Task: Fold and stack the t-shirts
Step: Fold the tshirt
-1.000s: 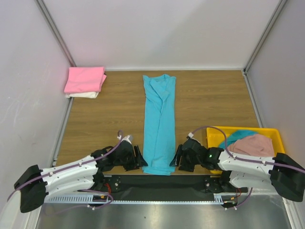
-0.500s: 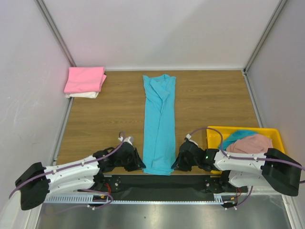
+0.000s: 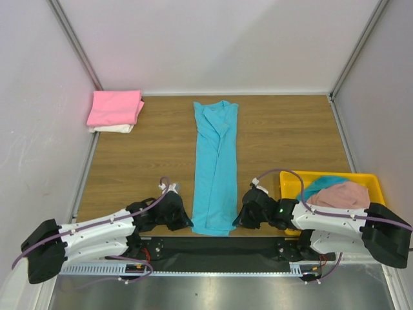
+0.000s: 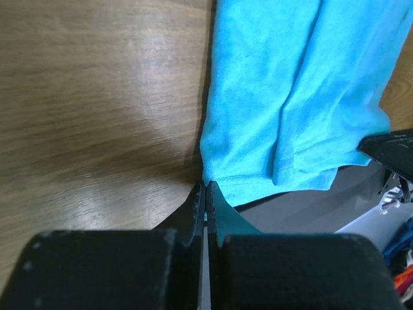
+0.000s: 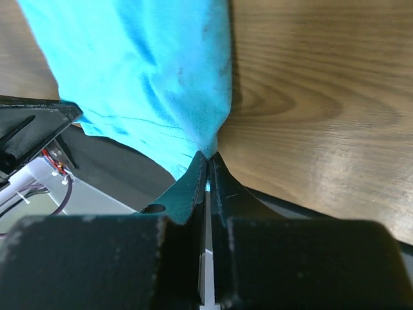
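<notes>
A turquoise t-shirt (image 3: 216,165), folded into a long narrow strip, lies down the middle of the wooden table from the back wall to the near edge. My left gripper (image 3: 187,221) is shut on its near left corner (image 4: 208,184). My right gripper (image 3: 241,218) is shut on its near right corner (image 5: 208,154). The hem (image 4: 284,181) hangs slightly over the dark strip at the table's front. A folded pink t-shirt (image 3: 116,107) sits on a folded white one (image 3: 114,128) at the back left.
A yellow bin (image 3: 374,181) at the near right holds a pink garment (image 3: 345,196) and a turquoise one (image 3: 322,183). White walls close in the back and both sides.
Both grippers have closed on the near corners of the turquoise t-shirt. The hem has pulled in slightly between them.
</notes>
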Controlling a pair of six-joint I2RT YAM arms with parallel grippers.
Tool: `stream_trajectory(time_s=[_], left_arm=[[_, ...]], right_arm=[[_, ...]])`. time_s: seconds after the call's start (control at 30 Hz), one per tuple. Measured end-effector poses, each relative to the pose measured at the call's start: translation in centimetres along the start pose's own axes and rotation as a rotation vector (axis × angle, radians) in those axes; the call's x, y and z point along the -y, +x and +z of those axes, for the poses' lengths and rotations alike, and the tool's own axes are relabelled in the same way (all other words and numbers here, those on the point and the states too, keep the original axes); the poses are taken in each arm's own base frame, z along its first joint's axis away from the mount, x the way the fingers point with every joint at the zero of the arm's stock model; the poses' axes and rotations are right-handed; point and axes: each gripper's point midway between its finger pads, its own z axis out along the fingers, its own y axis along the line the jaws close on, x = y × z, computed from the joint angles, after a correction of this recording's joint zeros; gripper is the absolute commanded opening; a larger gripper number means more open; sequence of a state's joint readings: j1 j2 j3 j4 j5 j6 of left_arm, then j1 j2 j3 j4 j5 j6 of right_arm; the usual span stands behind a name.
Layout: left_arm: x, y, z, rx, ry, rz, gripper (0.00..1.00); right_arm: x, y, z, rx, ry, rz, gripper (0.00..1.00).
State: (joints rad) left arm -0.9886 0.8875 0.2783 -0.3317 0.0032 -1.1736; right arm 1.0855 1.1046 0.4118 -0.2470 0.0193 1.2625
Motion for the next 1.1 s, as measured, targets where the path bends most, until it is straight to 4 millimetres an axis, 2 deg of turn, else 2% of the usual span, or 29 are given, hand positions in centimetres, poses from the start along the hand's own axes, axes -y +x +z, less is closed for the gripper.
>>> stream_trajectory(time_s=[0.1,0.2,0.3,0.47,0.77,1.0,1.1], left_arm=[[0.6,-0.8,-0.7,0.024,-0.011,0.014,0.00],[2.1,-2.0,-1.5,0.058,-0.002,0.031,0.00],[3.8,-3.3,-2.0,0.086,0.014,0.042,0.00],[4.9,-6.4,-2.0,0.128,-0.017,0.039,0.00],[9.8,-13.5,-2.2,0.220,-0.003,0.077,0.00],[10.7,-16.9,-1.2,0.251,-0.020,0.081,0.00],[10.8,-18.4,-0.8,0.263,-0.032,0.079,0.00]], right_arm=[[-1.2,-0.9,-0.7,0.018,-0.017,-0.012,0.00],[-2.2,-2.7,-1.0,0.048,-0.041,0.002,0.00],[-2.3,-4.4,-1.3,0.069,-0.041,0.017,0.00],[-3.6,-7.2,-2.3,0.100,-0.058,0.010,0.00],[-5.7,-15.8,-4.6,0.204,-0.113,0.009,0.00],[-5.1,-20.3,-3.2,0.178,-0.101,0.000,0.00],[-5.5,-21.8,-2.5,0.161,-0.109,-0.020,0.00]])
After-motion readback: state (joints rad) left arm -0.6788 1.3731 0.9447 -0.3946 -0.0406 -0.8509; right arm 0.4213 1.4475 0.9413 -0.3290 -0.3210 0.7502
